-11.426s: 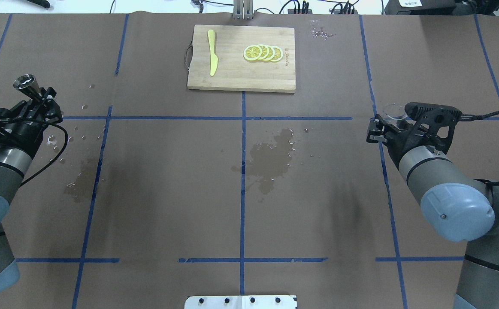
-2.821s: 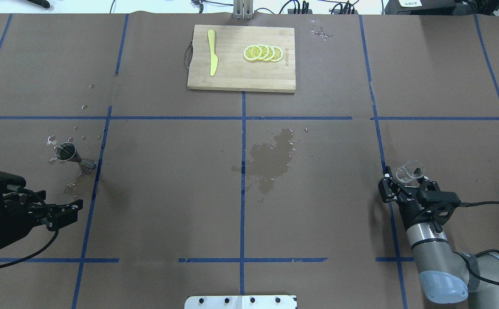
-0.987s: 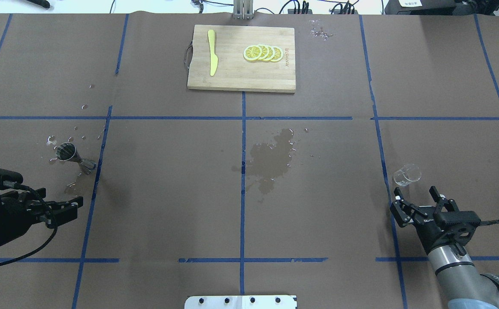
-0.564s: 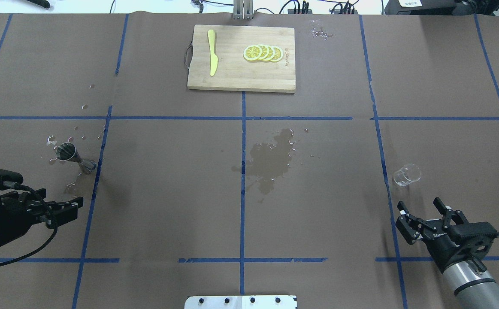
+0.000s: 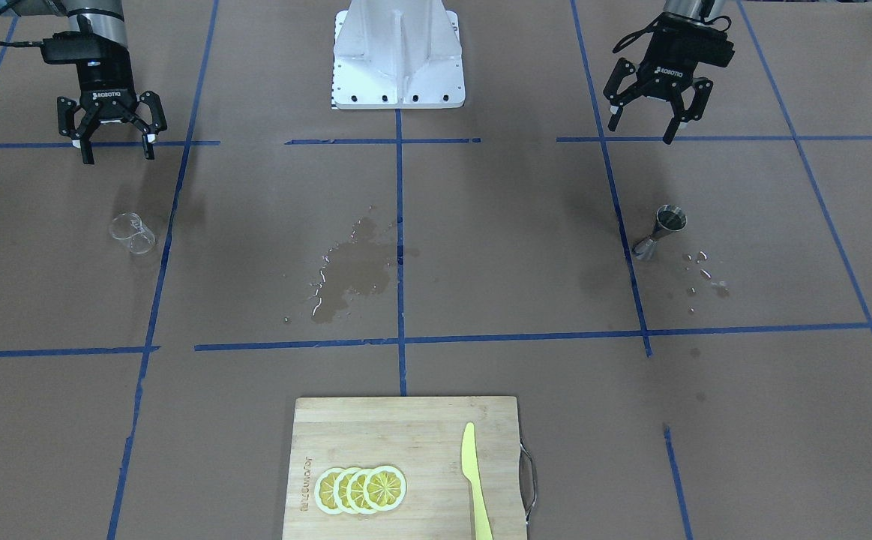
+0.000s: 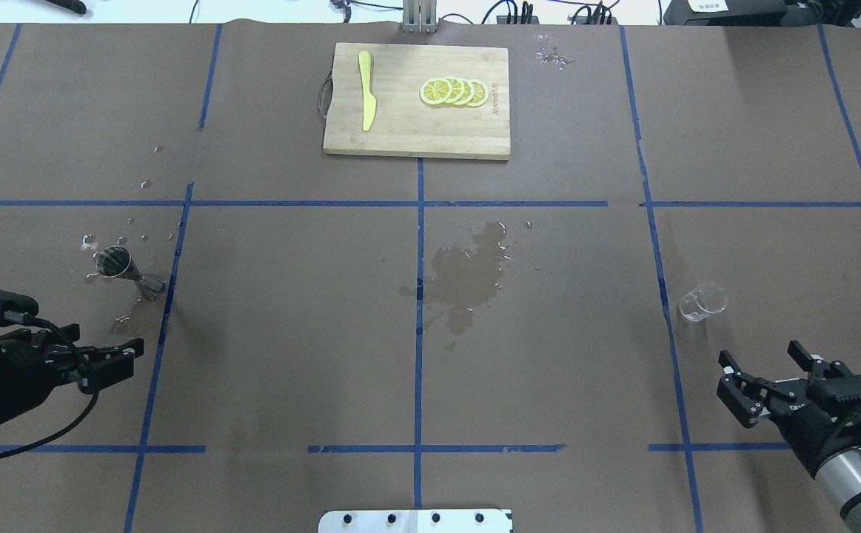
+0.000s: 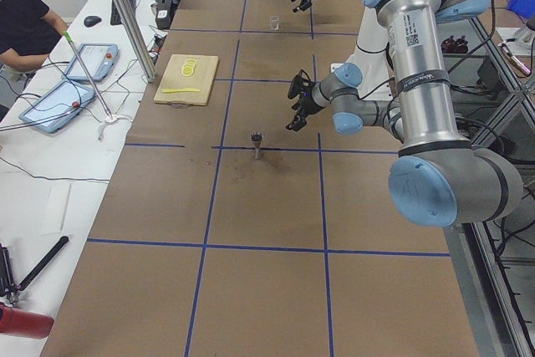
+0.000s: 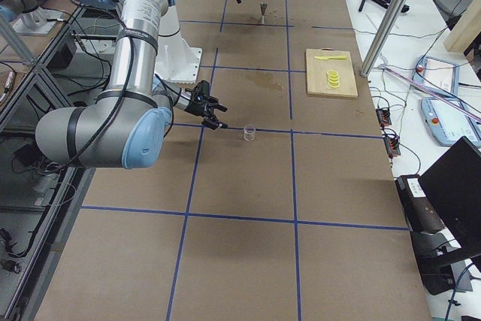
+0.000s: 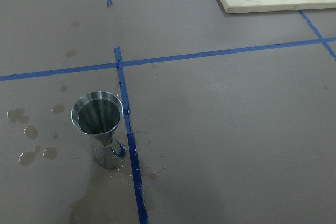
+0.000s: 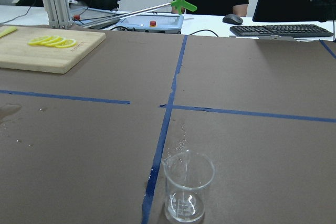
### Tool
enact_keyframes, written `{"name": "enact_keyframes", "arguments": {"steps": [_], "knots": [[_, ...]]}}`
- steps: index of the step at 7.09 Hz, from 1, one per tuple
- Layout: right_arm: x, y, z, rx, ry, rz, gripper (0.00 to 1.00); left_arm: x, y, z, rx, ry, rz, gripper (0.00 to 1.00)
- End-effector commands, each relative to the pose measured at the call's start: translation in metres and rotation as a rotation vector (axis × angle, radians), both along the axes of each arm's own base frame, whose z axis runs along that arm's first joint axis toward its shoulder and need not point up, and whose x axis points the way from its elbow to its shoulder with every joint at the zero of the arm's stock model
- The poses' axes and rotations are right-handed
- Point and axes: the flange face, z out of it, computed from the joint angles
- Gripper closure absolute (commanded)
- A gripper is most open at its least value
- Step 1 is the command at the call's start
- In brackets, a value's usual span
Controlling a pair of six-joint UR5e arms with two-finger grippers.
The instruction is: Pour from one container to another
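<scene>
The clear glass cup [image 6: 702,301] stands upright and alone on the brown table cover on the right side; it also shows in the front view [image 5: 133,232] and close up in the right wrist view [image 10: 188,187]. My right gripper [image 6: 759,354] is open and empty, set back from the cup towards the robot [image 5: 117,154]. The steel jigger [image 6: 123,266] stands upright on the left by a blue tape line, wide cone up [image 9: 100,124]. My left gripper [image 5: 642,131] is open and empty, apart from the jigger on the robot's side [image 6: 118,359].
A wooden cutting board [image 6: 415,126] with lemon slices [image 6: 453,91] and a yellow knife [image 6: 366,90] lies at the far middle. A wet stain [image 6: 467,277] darkens the centre, and droplets [image 5: 705,274] lie beside the jigger. A white base plate [image 5: 398,56] sits at the robot's edge.
My right gripper let go of the glass cup, then drew back towards the robot, still open. The cup and jigger stay put. The left gripper let go of the jigger and drew back too.
</scene>
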Motion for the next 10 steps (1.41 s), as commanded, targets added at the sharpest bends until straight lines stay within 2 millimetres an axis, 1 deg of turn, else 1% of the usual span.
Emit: {"name": "enact_keyframes", "arguments": {"steps": [1,2,3,4,5,6,7,8,9,10], "knots": [[0.014,-0.009,-0.021,-0.095,0.076,-0.029,0.00,-0.021,-0.010,-0.025,-0.061,-0.038,0.043,0.00],[0.021,-0.013,-0.035,-0.132,0.145,-0.038,0.00,-0.037,-0.011,-0.048,-0.042,-0.064,0.070,0.00],[0.025,-0.014,-0.043,-0.159,0.169,-0.045,0.00,-0.042,-0.009,-0.055,-0.055,-0.082,0.088,0.00],[0.035,-0.023,-0.053,-0.216,0.231,-0.070,0.00,-0.057,-0.014,-0.062,-0.055,-0.106,0.108,0.00],[0.048,-0.030,-0.064,-0.271,0.287,-0.099,0.00,-0.065,-0.016,-0.065,-0.061,-0.102,0.128,0.00],[0.058,-0.042,-0.078,-0.315,0.317,-0.146,0.00,-0.072,-0.019,-0.066,-0.050,-0.108,0.142,0.00],[0.070,-0.053,-0.085,-0.361,0.333,-0.197,0.00,-0.084,-0.027,-0.064,-0.044,-0.120,0.163,0.00],[0.088,-0.069,-0.089,-0.398,0.348,-0.262,0.00,-0.092,-0.039,-0.067,-0.025,-0.153,0.185,0.00],[0.104,-0.086,-0.096,-0.431,0.334,-0.337,0.00,-0.097,-0.058,-0.073,0.006,-0.208,0.201,0.00],[0.121,-0.103,-0.099,-0.441,0.337,-0.414,0.00,-0.108,-0.075,-0.083,0.042,-0.256,0.225,0.00]]}}
